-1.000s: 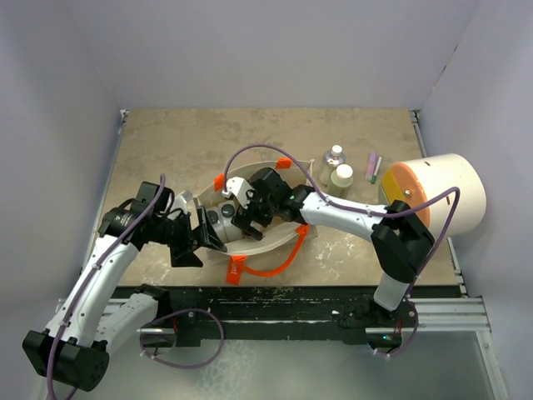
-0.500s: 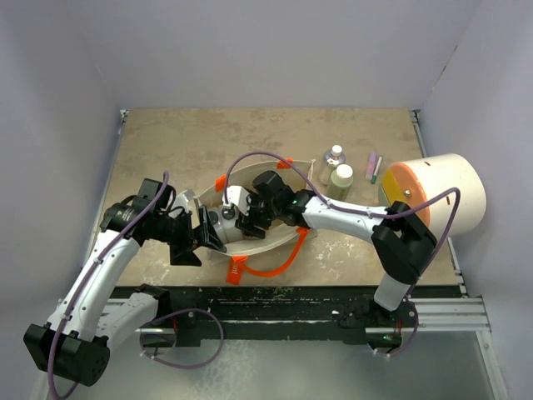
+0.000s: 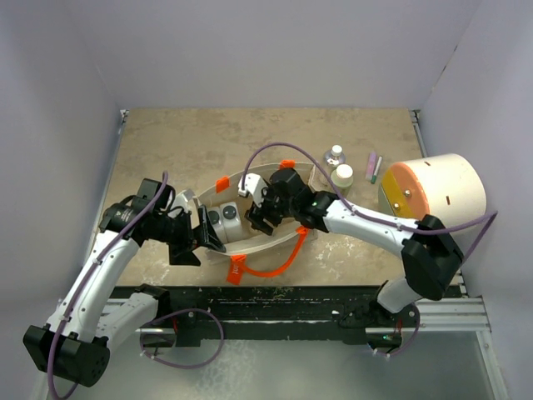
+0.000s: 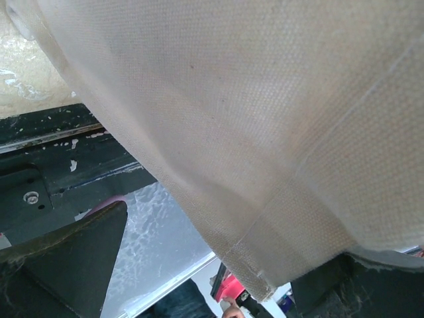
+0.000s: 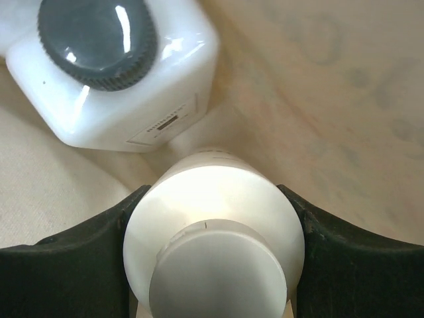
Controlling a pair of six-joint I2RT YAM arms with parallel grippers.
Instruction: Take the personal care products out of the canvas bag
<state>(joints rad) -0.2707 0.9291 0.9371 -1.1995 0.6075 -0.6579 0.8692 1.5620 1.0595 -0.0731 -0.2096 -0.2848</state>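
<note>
Right fingers (image 5: pixel 66 265) clamp cream-capped bottle (image 5: pixel 212 218) inside canvas bag (image 3: pixel 266 242); left fingers (image 4: pixel 66 265) wide astride rim.

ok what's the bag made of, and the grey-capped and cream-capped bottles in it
Canvas bag: woven cloth, matte, with a visible weave and a stitched hem.
Grey-capped bottle: likely glossy white plastic, given the bright highlights; the dark cap is ribbed.
Cream-capped bottle: probably smooth plastic with a soft sheen.

Between right jaws: pale round bottle with cream cap (image 5: pixel 213 245), inside beige canvas bag with orange handles (image 3: pixel 254 243).
Just past right jaws: white squarish bottle with dark grey cap (image 5: pixel 109 66), in bag.
Between left jaws: bag's near-left wall.
Right of right jaws: clear white-capped bottle (image 3: pixel 336 156) behind second pale cream-capped bottle (image 3: pixel 342 177), on mottled stone-look tabletop (image 3: pixel 166 150).
</note>
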